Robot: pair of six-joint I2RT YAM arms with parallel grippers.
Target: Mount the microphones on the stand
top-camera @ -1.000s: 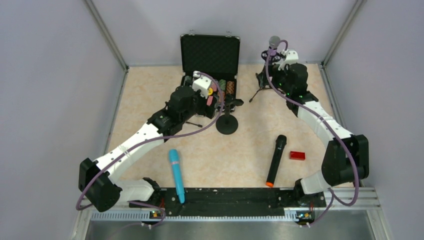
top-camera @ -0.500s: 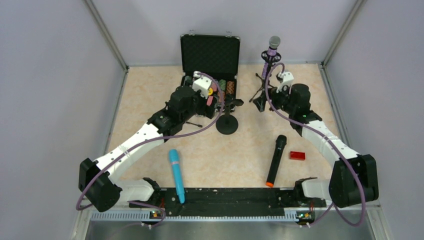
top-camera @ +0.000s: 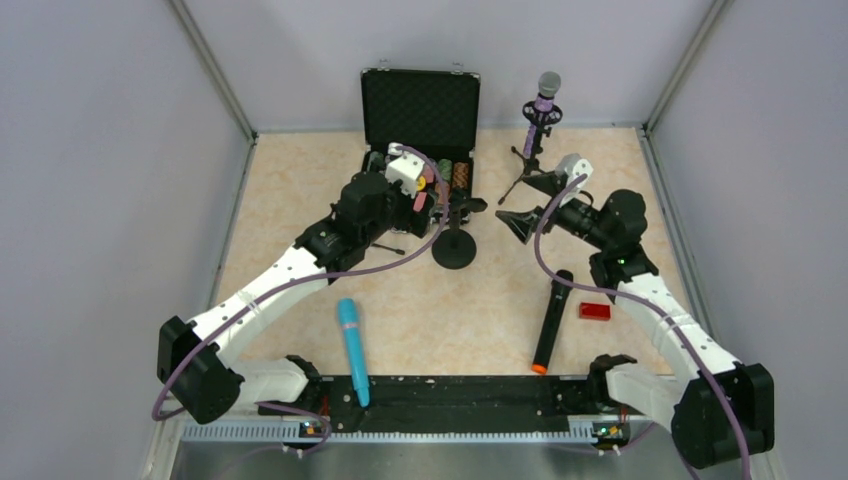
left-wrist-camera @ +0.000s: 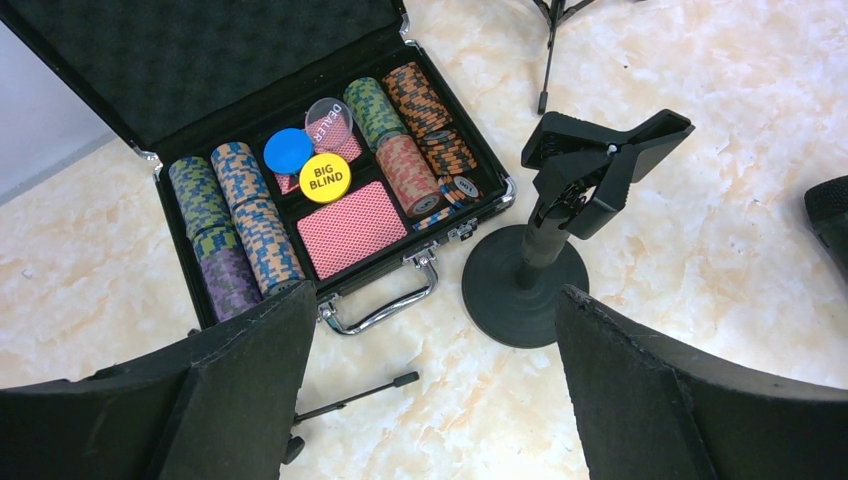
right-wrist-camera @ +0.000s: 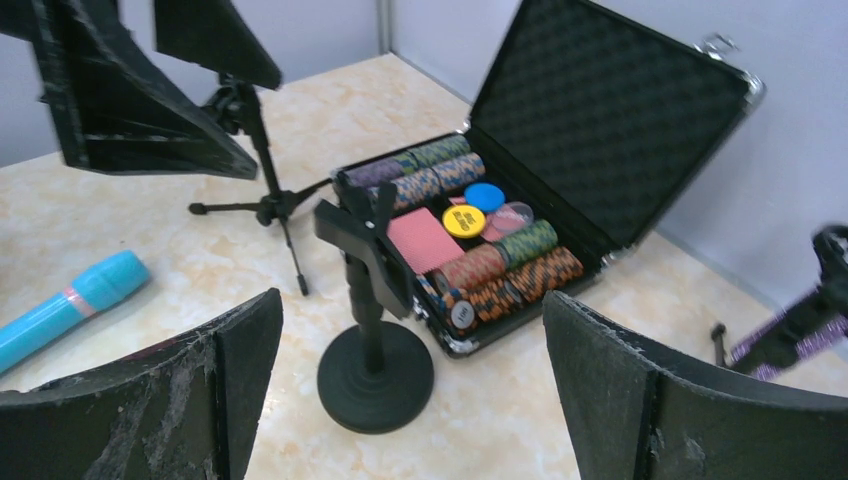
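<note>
The glittery purple microphone (top-camera: 541, 108) stands upright in a tripod stand (top-camera: 527, 165) at the back; it also shows at the edge of the right wrist view (right-wrist-camera: 790, 335). The turquoise microphone (top-camera: 350, 345) and the black microphone with an orange end (top-camera: 551, 320) lie on the table. A round-base stand (top-camera: 455, 240) with an empty clip (left-wrist-camera: 600, 165) stands in front of the case. My left gripper (left-wrist-camera: 430, 400) is open and empty, above and just left of that stand. My right gripper (top-camera: 525, 205) is open and empty, right of it, facing it (right-wrist-camera: 375, 370).
An open black case of poker chips (top-camera: 420, 110) sits at the back centre. A second small tripod (right-wrist-camera: 262, 195) stands under my left gripper. A small red block (top-camera: 594, 311) lies next to the black microphone. Grey walls close in the table.
My right arm has drawn back from the purple microphone on its tripod, toward the near right, and its open gripper now faces the round-base stand. My left arm has not moved.
</note>
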